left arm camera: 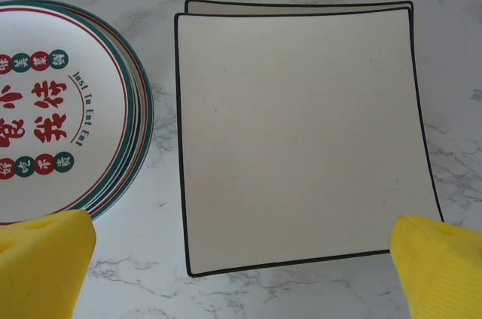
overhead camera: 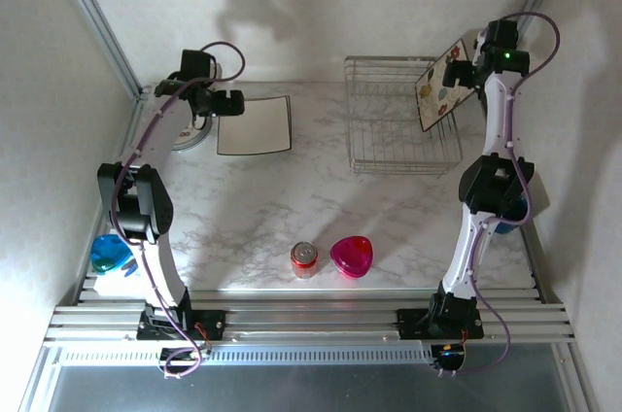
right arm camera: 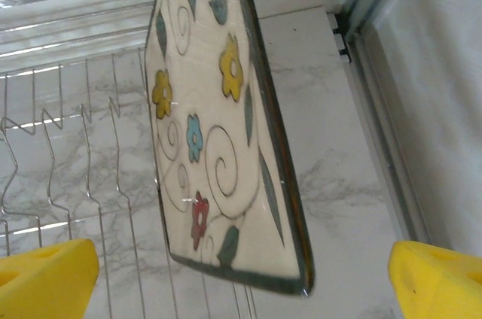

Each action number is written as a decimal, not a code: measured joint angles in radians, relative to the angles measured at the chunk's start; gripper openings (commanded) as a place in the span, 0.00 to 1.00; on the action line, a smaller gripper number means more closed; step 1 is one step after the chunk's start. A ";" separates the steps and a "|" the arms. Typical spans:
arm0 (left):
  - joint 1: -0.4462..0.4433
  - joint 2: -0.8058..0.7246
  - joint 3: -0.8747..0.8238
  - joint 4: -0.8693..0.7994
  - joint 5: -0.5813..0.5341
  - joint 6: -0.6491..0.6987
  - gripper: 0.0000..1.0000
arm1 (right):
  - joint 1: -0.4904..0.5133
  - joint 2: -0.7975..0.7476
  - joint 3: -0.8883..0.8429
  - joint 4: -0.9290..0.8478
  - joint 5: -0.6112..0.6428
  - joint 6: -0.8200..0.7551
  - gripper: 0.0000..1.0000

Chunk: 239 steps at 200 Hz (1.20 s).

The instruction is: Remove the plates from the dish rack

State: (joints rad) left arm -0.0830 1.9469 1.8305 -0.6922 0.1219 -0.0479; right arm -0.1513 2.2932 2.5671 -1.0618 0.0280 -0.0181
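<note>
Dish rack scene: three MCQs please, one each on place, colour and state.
1. Where in the dish rack is the floral square plate?
A. lying flat on its floor
B. on edge at its right end
C. on edge at its left end

2. What colour is the heart-shaped dish?
A. blue
B. pink
C. white

3. How is the right gripper?
A. shut on the plate
B. shut on a rack wire
C. open

Answers:
1 B: the top view shows the plate standing tilted at the rack's right end.
2 B: it reads clearly pink at the front of the table in the top view.
3 C: the right wrist view shows the yellow fingers wide apart, with the plate between them and untouched.
</note>
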 measured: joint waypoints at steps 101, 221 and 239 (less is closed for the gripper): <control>0.000 0.000 -0.001 0.001 0.014 0.000 1.00 | -0.007 0.073 0.054 0.024 -0.050 -0.026 0.56; 0.000 0.000 -0.001 0.008 0.013 0.000 0.99 | -0.015 0.125 0.066 0.039 -0.054 -0.017 0.34; 0.000 0.000 -0.002 0.010 0.014 0.000 1.00 | -0.016 0.125 0.066 0.045 -0.051 -0.012 0.27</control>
State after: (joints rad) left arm -0.0830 1.9469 1.8286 -0.6819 0.1356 -0.0483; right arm -0.1669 2.4184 2.6331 -1.0164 -0.0235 -0.0299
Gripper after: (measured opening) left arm 0.995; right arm 0.319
